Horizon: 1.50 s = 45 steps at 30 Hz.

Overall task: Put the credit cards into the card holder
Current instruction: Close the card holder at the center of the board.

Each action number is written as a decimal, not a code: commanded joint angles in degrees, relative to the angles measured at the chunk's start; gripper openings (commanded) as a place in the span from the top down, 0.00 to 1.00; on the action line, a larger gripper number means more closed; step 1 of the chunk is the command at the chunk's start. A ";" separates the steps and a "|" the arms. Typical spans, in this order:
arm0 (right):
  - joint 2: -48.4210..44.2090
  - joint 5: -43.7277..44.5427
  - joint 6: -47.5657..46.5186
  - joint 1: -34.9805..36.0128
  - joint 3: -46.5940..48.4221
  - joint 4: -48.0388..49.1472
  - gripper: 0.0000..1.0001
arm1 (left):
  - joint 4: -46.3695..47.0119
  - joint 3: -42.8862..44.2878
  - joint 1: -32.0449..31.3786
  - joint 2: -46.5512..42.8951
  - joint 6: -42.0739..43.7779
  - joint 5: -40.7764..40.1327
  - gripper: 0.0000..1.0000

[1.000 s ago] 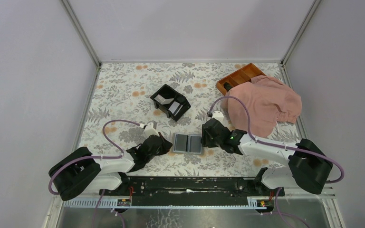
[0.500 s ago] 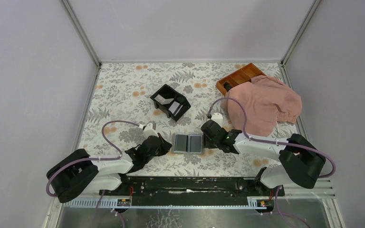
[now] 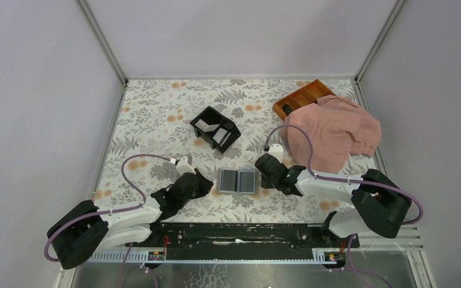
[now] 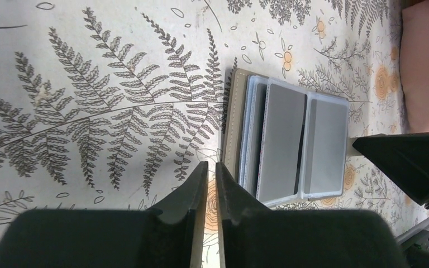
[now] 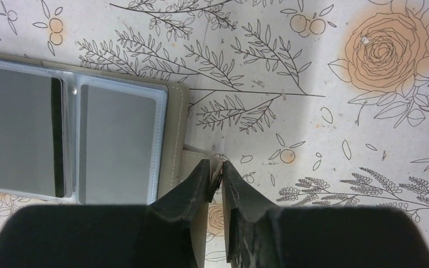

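- The bench (image 3: 156, 114), covered in a pale sheet printed with ferns and orange flowers, is carrying everything; both arms are reaching onto it from its near edge
- A crumpled pink cloth (image 3: 336, 132) is lying at the far right, draping over one end of an orange-brown divided tray (image 3: 303, 96)
- A black two-compartment box (image 3: 216, 128) is sitting tilted, left of the tray and beyond the arms; a pale white card (image 3: 204, 124) is showing in each compartment
- The flat grey-taupe bifold card holder (image 3: 237, 180) is lying open on the bench between the two tools, its clear sleeves facing up
- The left tool (image 4: 208, 166) is hovering low, just beside the card holder's left edge; its fingers are almost together with a thin slit between them, grasping nothing
- The right tool (image 5: 217, 163) is sitting at the card holder's right edge, clenching down on the taupe closing tab (image 5: 189, 159) that is sticking out there
- The clear sleeves are empty, with plain grey showing on each half; one is showing a dark stripe (image 5: 57, 137) along its edge
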 commanded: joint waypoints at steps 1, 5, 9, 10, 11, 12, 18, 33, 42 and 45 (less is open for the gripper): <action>-1.66 2.31 0.82 0.44 -0.57 1.59 0.80 | -2.89 -0.57 -0.20 -1.47 0.84 -3.59 0.87; -2.26 2.30 0.81 0.44 -0.77 1.49 0.80 | -3.29 1.18 -0.22 1.90 3.16 -2.58 0.95; -2.67 2.35 0.86 0.34 -0.85 1.41 0.80 | -0.82 1.78 -0.20 6.69 3.53 -0.74 0.98; -2.62 2.26 0.82 0.34 -0.81 1.36 0.80 | 0.30 1.67 -0.24 7.62 3.50 -0.18 0.99; -2.60 2.18 0.86 0.31 -0.86 1.37 0.81 | 1.27 1.64 -0.25 8.64 3.53 0.42 0.99; -2.65 2.08 0.82 0.32 -0.84 1.45 0.80 | 2.06 1.70 -0.25 9.74 3.65 0.88 1.00; -2.40 1.56 0.85 0.29 -0.95 1.68 0.81 | 6.84 2.56 -0.27 16.29 4.89 4.53 1.00; 0.06 -0.06 0.90 0.29 -0.46 2.67 0.82 | 17.58 -2.66 -0.26 5.87 4.71 8.45 1.00; 1.31 -0.69 0.52 0.32 0.64 2.82 0.82 | 21.40 -2.42 -0.26 5.57 5.19 10.88 1.00; 0.95 -0.60 0.38 0.28 0.55 2.45 0.82 | 16.80 -2.11 -0.25 4.46 4.99 7.93 1.00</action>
